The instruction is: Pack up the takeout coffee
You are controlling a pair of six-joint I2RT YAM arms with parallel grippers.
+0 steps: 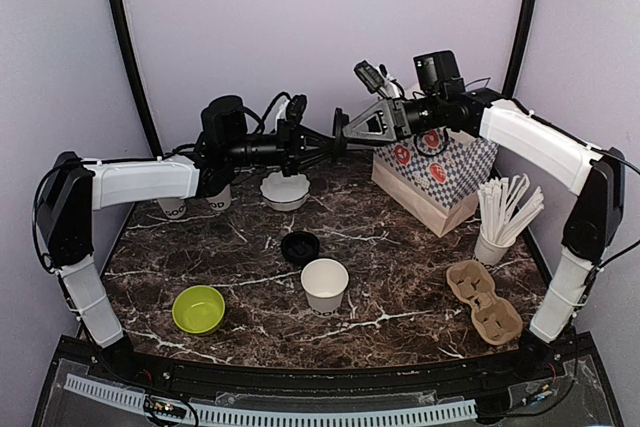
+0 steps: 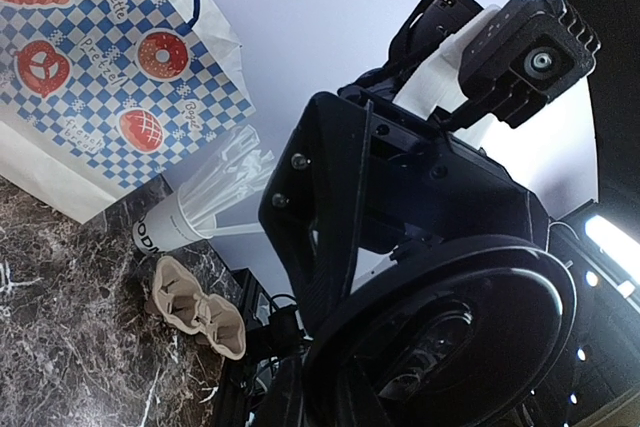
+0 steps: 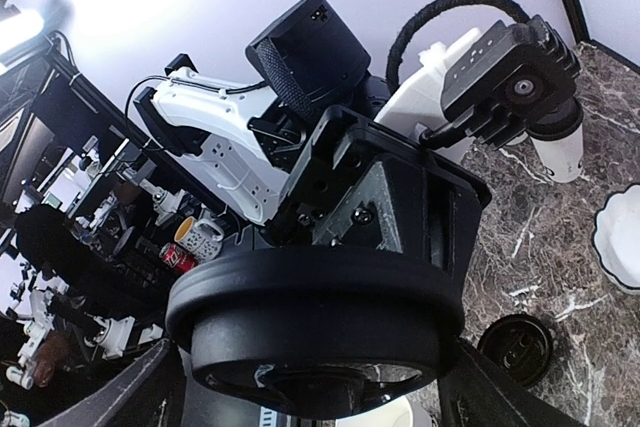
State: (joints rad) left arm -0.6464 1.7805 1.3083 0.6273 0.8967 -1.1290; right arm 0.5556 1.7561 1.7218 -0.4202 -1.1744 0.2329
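A round black lid (image 3: 315,317) hangs in mid-air above the back of the table, between my two grippers, which meet tip to tip. My right gripper (image 1: 347,127) has a finger on each side of the lid and is wide open. My left gripper (image 1: 328,150) holds the lid (image 2: 450,337) at its rim; its fingertips are hidden. An open white paper cup (image 1: 325,284) stands at the front centre, with a second black lid (image 1: 300,247) beside it. Two lettered cups (image 1: 172,207) stand at the back left under my left arm.
A white scalloped bowl (image 1: 285,190) sits at the back centre and a green bowl (image 1: 198,309) at the front left. At the right are a cardboard cup carrier (image 1: 484,301), a cup of straws (image 1: 495,237) and a checked paper bag (image 1: 440,167).
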